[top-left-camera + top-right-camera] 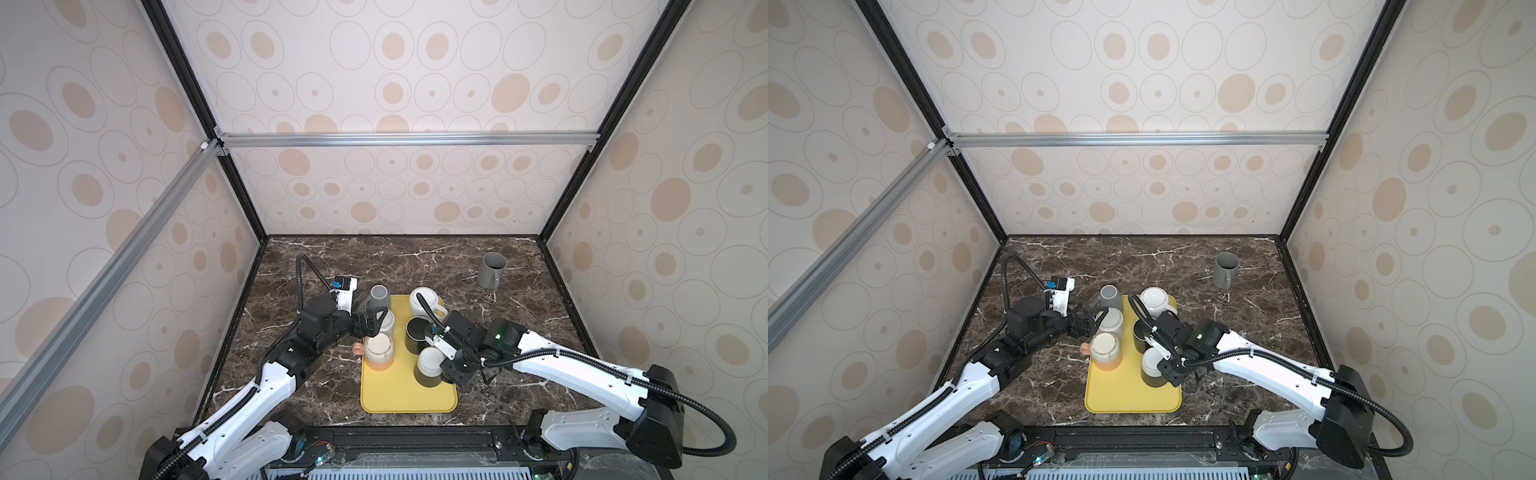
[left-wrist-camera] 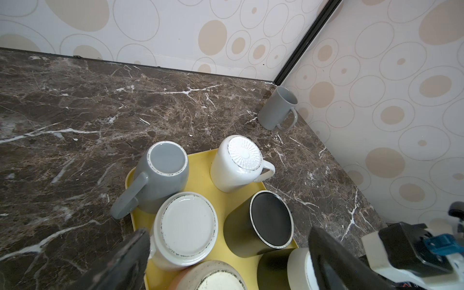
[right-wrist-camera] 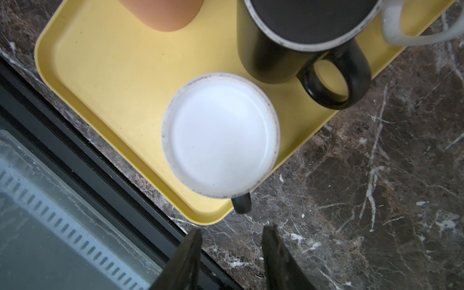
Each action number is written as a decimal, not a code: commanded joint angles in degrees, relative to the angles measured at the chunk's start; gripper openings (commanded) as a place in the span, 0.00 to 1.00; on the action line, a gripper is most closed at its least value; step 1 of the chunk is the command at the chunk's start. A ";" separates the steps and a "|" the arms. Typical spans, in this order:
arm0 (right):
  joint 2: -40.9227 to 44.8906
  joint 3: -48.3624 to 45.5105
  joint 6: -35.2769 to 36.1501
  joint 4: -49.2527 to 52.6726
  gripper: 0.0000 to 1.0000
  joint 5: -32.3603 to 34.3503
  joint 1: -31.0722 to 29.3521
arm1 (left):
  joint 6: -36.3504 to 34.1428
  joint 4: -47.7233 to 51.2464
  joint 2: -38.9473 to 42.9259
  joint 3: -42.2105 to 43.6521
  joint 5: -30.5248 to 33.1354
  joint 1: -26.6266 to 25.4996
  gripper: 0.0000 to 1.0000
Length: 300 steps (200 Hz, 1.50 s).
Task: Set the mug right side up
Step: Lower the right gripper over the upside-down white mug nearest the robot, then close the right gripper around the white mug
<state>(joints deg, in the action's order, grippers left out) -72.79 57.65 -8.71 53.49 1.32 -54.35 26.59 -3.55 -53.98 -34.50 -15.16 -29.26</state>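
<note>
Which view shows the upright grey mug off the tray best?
The left wrist view: the grey mug shows its open mouth and handle clearly. In both top views the mug stands small near the far right corner. The right wrist view misses it.

Brown marble tabletop (image 1: 374, 262), dotted walls (image 1: 415, 187)

Tray (image 1: 409, 399): plain yellow. Table (image 1: 374, 257): dark brown marble, white veining. Walls (image 1: 415, 62): cream, beige ovals inside thin rings. On tray: grey mug (image 1: 380, 296); white mug (image 1: 424, 300), rayed base; black mug (image 1: 417, 332); orange mug (image 1: 378, 353), cream base; dark mug (image 1: 430, 363), white base. Right of centre: tall grey mug (image 1: 491, 271).
</note>
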 commanded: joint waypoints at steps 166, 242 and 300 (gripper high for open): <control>-7.80 -2.83 1.36 -6.76 0.45 2.81 -0.45 | 0.39 -6.36 -4.73 0.31 -2.49 -0.01 0.99; -11.55 -3.20 2.56 -8.63 0.43 3.14 -0.44 | 0.21 -5.76 -4.30 0.58 -2.48 -0.01 0.99; -11.95 -4.30 2.23 -10.99 0.37 4.04 -0.37 | 0.66 -7.04 -5.53 0.66 -3.33 -0.01 0.99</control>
<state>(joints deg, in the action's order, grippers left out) -84.14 54.08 -6.55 43.83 3.73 -54.39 27.16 -8.78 -58.96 -33.67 -17.65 -29.26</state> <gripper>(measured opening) 0.378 0.988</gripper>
